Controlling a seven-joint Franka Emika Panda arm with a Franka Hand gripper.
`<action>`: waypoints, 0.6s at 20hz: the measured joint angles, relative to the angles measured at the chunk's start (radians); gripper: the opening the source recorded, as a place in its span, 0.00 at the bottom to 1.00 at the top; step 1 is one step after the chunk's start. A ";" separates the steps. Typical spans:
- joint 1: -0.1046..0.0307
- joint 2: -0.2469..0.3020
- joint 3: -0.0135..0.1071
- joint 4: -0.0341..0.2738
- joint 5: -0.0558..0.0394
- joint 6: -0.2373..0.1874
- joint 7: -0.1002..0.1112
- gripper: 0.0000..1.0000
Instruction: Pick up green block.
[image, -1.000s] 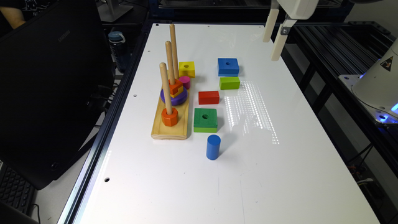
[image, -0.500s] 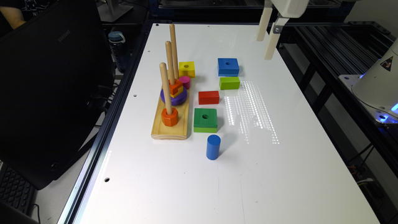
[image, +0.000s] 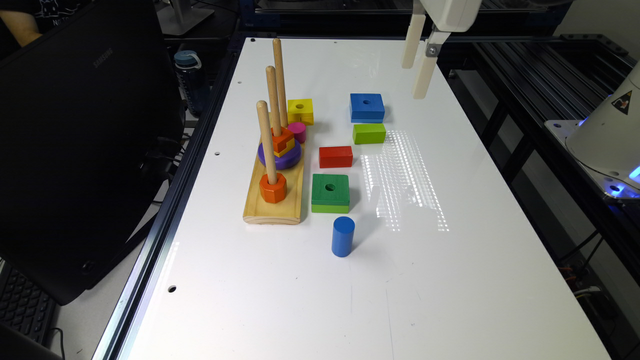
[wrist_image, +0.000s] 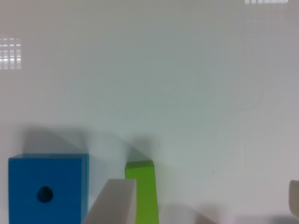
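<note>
The green block (image: 330, 192), dark green on top with a round centre hole and lime-green along its lower sides, is seen lying flat on the white counter (image: 450, 280), just beside the wooden peg base (image: 274, 207) on the exterior view's right. A red block (image: 335, 156) is placed just behind it and an upright blue cylinder (image: 343, 236) just in front of it. Farther back a small lime-green block (image: 369, 133) is set close to a blue square block (image: 367, 107) with a hole; a yellow block (image: 300, 111) and a pink cylinder (image: 297, 132) are found near the pegs. The tool (image: 416, 67) is held in the air above the far part of the counter, well apart from the green block and to the exterior view's right of the blue square block. In the wrist view its fingers (wrist_image: 112, 203) are shown spread wide with nothing between them, above the blue square block (wrist_image: 46, 189) and the lime-green block (wrist_image: 144, 189).
</note>
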 joint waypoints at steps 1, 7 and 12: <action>0.000 0.004 0.001 0.005 0.0001 0.000 0.000 1.00; 0.000 0.026 0.007 0.027 0.0011 0.000 0.004 1.00; 0.000 0.053 0.024 0.053 0.0037 0.000 0.017 1.00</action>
